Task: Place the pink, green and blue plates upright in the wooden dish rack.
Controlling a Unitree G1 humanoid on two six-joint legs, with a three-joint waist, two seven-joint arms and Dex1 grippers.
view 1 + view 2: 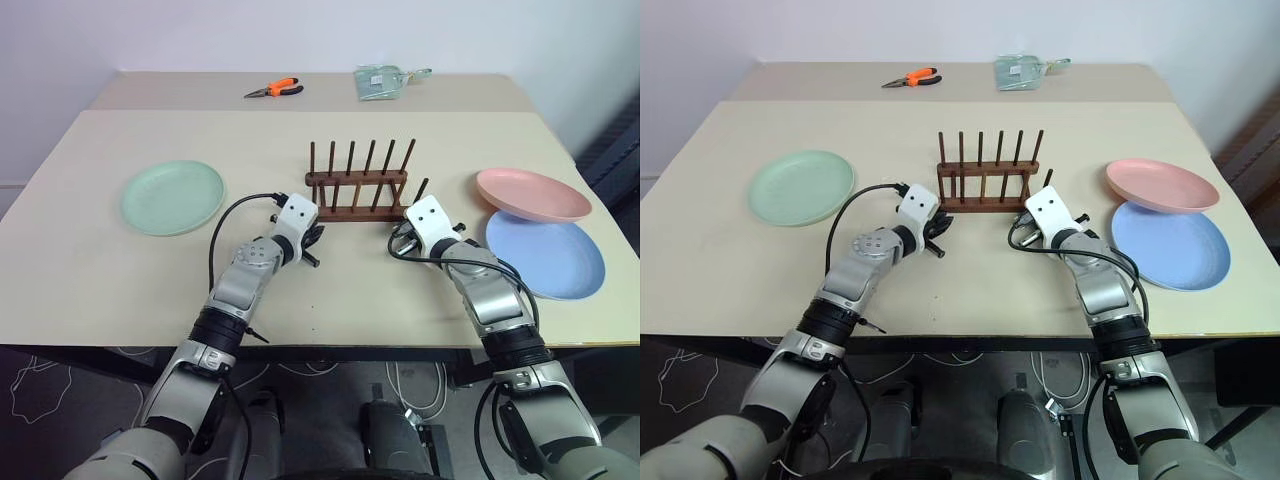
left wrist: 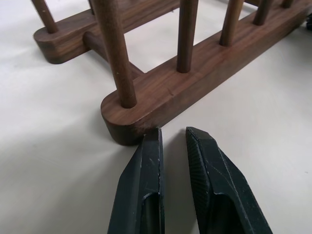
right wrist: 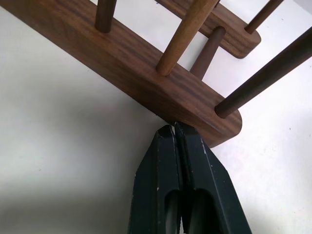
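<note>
Rack (image 1: 357, 190) sits between hands (image 2: 173, 139) (image 3: 174, 129), touching fingertips.

Beige table (image 1: 120, 280), pale wall (image 1: 200, 30)

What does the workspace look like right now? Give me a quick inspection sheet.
Surface: beige table, second table behind.
Job's things: wooden dish rack centre, no plates in it; green plate flat at left; pink plate resting on blue plate at right.
Clutter: orange pliers and green dustpan on far table.
End effectors: left end effector slightly parted at rack end; right end effector shut against rack rail.
Cables: black leads on both wrists.
Surroundings: pale wall.
</note>
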